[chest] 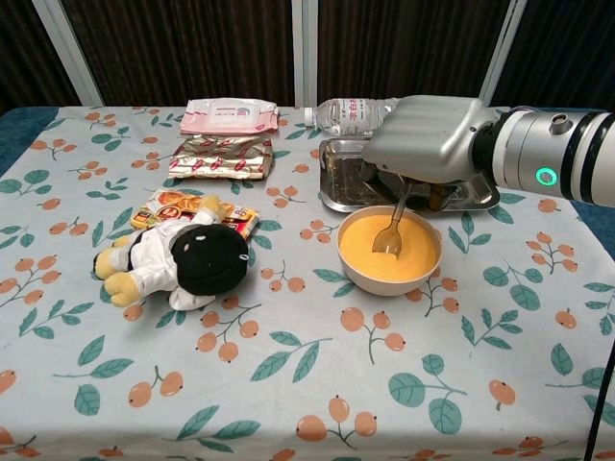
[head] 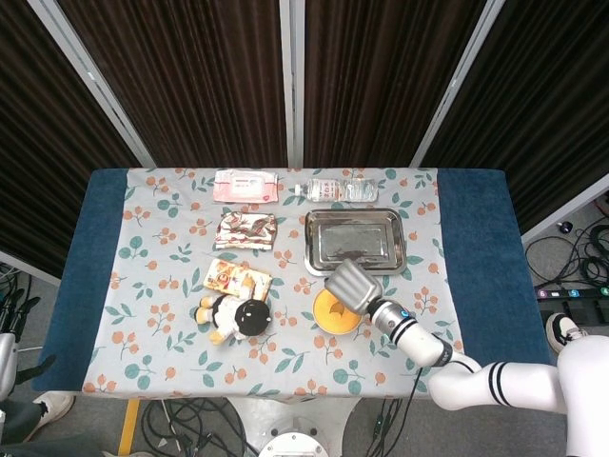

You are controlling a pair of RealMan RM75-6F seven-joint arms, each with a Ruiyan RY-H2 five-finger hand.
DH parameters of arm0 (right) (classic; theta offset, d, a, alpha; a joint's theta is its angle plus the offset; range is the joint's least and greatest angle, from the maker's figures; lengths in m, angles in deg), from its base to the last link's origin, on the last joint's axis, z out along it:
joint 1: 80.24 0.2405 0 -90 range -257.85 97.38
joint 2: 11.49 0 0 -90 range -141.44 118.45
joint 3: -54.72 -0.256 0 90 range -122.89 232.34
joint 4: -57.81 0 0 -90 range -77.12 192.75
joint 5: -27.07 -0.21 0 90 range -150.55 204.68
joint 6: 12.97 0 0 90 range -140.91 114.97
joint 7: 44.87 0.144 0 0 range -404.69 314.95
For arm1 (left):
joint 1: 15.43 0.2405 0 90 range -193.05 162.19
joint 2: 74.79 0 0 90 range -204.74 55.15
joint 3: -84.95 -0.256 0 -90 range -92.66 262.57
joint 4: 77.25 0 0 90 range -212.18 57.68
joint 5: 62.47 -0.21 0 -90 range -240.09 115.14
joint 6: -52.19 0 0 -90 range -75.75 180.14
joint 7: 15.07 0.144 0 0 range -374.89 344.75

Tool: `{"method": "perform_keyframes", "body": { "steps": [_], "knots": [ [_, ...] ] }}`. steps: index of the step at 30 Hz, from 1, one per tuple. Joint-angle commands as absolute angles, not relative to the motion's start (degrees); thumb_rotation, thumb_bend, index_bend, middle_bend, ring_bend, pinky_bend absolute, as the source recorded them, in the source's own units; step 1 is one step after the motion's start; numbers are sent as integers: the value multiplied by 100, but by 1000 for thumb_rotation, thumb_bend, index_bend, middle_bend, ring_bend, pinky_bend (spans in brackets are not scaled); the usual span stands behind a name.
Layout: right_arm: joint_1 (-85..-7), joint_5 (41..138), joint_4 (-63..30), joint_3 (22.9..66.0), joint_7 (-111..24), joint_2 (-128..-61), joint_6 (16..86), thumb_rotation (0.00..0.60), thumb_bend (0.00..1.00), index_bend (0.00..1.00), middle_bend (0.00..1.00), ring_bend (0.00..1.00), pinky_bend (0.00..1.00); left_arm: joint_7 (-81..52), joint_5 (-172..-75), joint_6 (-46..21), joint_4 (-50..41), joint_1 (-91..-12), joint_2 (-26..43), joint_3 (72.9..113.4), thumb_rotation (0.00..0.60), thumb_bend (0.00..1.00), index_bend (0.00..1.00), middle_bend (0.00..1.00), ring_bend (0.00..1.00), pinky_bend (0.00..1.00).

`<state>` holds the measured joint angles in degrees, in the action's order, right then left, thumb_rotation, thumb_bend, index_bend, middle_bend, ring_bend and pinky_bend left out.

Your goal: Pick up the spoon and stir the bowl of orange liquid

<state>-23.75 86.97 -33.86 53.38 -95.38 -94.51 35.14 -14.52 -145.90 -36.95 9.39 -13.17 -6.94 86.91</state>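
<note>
A pale bowl (chest: 421,274) of orange liquid (chest: 375,261) stands on the patterned tablecloth in front of the metal tray; in the head view the bowl (head: 324,315) is partly covered by my hand. My right hand (chest: 423,142) (head: 353,284) hovers over the bowl's far side and holds the spoon (chest: 389,229) by its handle. The spoon hangs down with its tip dipped into the liquid. My left hand shows only at the far left edge of the head view.
Behind the bowl lies a metal tray (chest: 343,193), with a water bottle (chest: 348,114) on its side beyond it. A plush toy (chest: 178,257), a snack pack (chest: 168,205), a foil pouch (chest: 221,156) and a pink wipes pack (chest: 229,115) lie to the left.
</note>
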Motion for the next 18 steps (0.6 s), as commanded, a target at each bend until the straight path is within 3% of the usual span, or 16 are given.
{"method": "perform_keyframes", "body": {
  "steps": [1,9,18],
  "knots": [
    [-2362,8274,-3536,5160,-9158,-9278,3318,600,525,788,1000,1000,1000,-1436,-14598,-3699,951,-1320,-698,8692,600,57,208,142,117,134],
    [-2322,8074,-3572,5112,-8814,-9032,3277,600,524,788,1000,1000,1000,-1373,-14593,-3700,1005,-1323,-732,8696,600,57,208,142,117,134],
    [-2124,8582,-3281,5544,-9901,-9091,3611,600,525,793,1000,1000,1000,-1330,-14599,-3670,1058,-1359,-746,8710,600,57,208,142,117,134]
  ]
}}
